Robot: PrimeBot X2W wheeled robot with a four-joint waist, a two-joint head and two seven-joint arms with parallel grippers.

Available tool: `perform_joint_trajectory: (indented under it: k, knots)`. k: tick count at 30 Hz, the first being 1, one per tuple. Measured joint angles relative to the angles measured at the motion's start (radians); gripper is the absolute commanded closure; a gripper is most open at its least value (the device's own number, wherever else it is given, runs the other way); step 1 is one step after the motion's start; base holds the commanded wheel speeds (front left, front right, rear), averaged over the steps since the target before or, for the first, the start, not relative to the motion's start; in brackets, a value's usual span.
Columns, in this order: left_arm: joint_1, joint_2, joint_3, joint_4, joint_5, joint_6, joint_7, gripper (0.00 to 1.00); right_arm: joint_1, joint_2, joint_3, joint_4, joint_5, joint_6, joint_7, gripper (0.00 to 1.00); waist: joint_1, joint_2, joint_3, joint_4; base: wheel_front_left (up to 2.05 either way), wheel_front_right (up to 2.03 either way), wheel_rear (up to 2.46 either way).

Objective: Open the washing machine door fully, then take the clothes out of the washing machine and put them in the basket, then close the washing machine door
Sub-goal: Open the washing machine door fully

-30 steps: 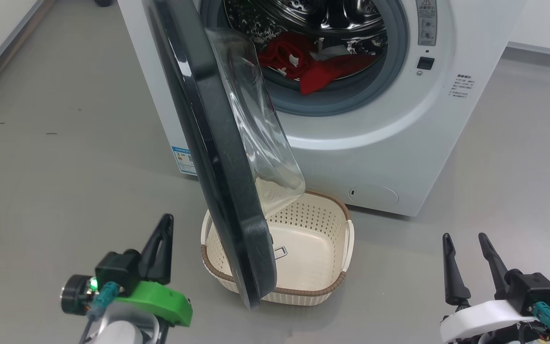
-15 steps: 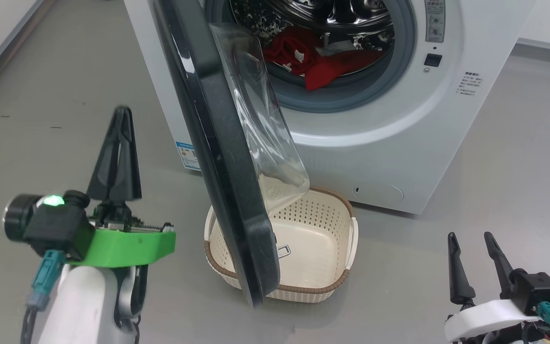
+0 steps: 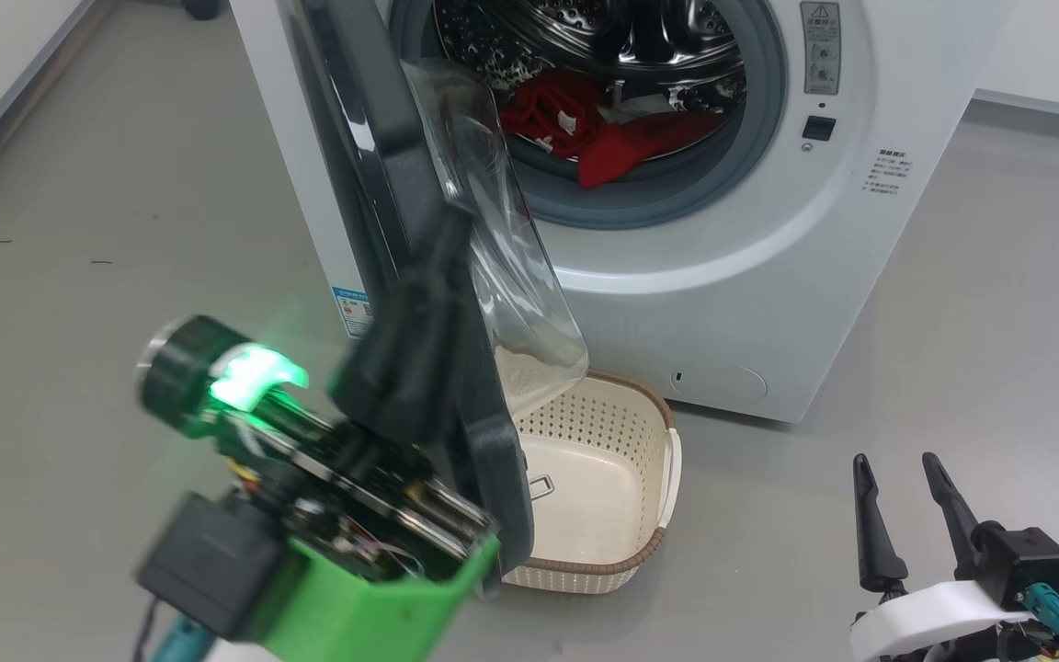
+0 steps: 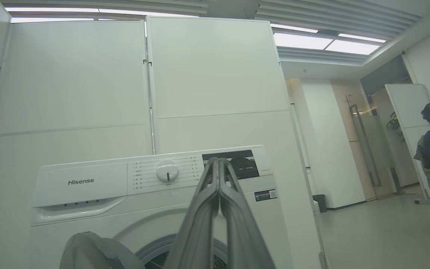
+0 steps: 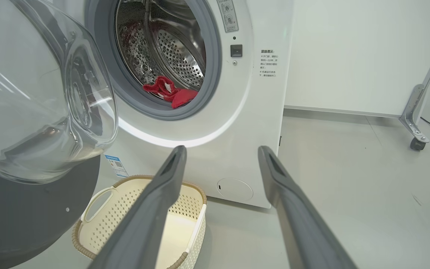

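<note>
The washing machine [image 3: 723, 303] up top, basket [image 3: 585, 418] on the floor [image 3: 125, 230] before it.
The clothes [image 3: 612, 138] lie in the drum [image 3: 677, 37], upper centre; the washing machine door [image 3: 373, 138] stands centre-left, overlapping the basket's left side.

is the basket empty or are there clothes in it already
Empty: the basket shows a bare cream floor in the head and right wrist views; the red clothes lie inside the washing machine.

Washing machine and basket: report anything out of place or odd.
One of the red clothes spills from the drum over the grey rubber ring. The washing machine door stands only partly open, its lower edge hanging over the basket, partly blocking it. No damage visible.
</note>
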Motion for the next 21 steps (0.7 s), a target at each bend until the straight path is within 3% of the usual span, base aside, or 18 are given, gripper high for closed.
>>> perform_joint_trajectory:
  k: [7,21]
  knots:
    - [0.062,0.004,-0.169,0.010,-0.011,-0.059,0.008,1.00,0.000,0.004,-0.003,0.007,-0.003,0.010,0.000,0.00,0.0000,0.0000,-0.009,-0.002,0.00,0.00,0.00]
    - [0.188,0.045,-0.321,0.139,-0.128,-0.070,0.191,1.00,0.001,0.008,-0.003,0.016,-0.010,0.021,0.000,0.00,0.0000,0.0000,-0.012,-0.007,0.00,0.00,0.00]
